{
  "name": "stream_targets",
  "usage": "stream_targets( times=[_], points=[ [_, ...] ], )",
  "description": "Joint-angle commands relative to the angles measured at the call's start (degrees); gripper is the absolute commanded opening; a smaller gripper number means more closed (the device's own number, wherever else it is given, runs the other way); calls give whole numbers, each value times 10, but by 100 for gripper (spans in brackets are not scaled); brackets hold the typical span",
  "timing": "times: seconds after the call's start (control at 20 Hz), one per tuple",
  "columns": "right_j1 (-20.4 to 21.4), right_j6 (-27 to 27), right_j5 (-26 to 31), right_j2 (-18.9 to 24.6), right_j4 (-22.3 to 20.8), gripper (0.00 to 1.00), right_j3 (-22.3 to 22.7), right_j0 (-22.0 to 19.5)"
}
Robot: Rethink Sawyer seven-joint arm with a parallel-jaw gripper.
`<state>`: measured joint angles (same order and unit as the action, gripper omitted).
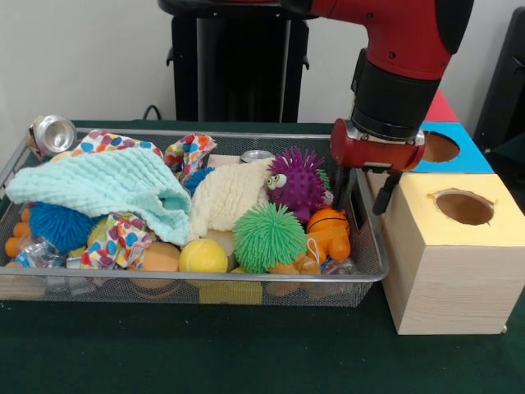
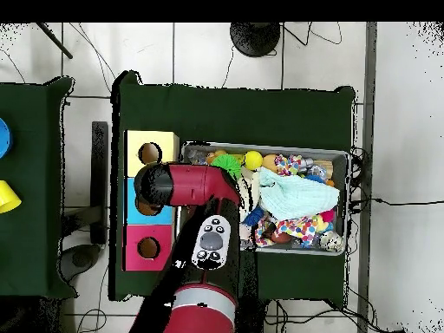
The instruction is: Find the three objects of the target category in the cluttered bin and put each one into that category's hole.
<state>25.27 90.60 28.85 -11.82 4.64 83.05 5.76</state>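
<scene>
Hovering over the bin's [image 1: 371, 271] end, next to the yellow-topped box [image 1: 447, 254], the gripper [image 1: 365, 190] holds its jaws spread and empty. No hole visibly holds anything, so sorting looks barely begun. Which category is wanted cannot be told; nearest, just beside the jaws, sit the orange toy [image 1: 330, 233] and purple spiky ball [image 1: 297, 182].

Glossy red arm [image 1: 402, 33] shell with a broad black cylindrical band at the wrist. Below, a red rounded end effector [image 1: 364, 197] mount, slim black fingers [image 1: 343, 187] beneath. From overhead, red tubular links [image 2: 195, 184], black joint cap, grey oval control panel [image 2: 212, 242] with dark round buttons. Black pedestal [image 1: 238, 66] behind.
</scene>
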Motion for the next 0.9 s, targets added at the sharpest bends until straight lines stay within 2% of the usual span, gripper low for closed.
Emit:
stream_targets(
  times=[0.05, 0.5, 0.9],
  points=[
    [-55, 112, 9, 45, 26, 100, -23, -21],
    [-79, 121, -52, 57, 34, 100, -13, -24],
    [-98, 137, -89, 38, 36, 100, -7, -6]
  ],
)
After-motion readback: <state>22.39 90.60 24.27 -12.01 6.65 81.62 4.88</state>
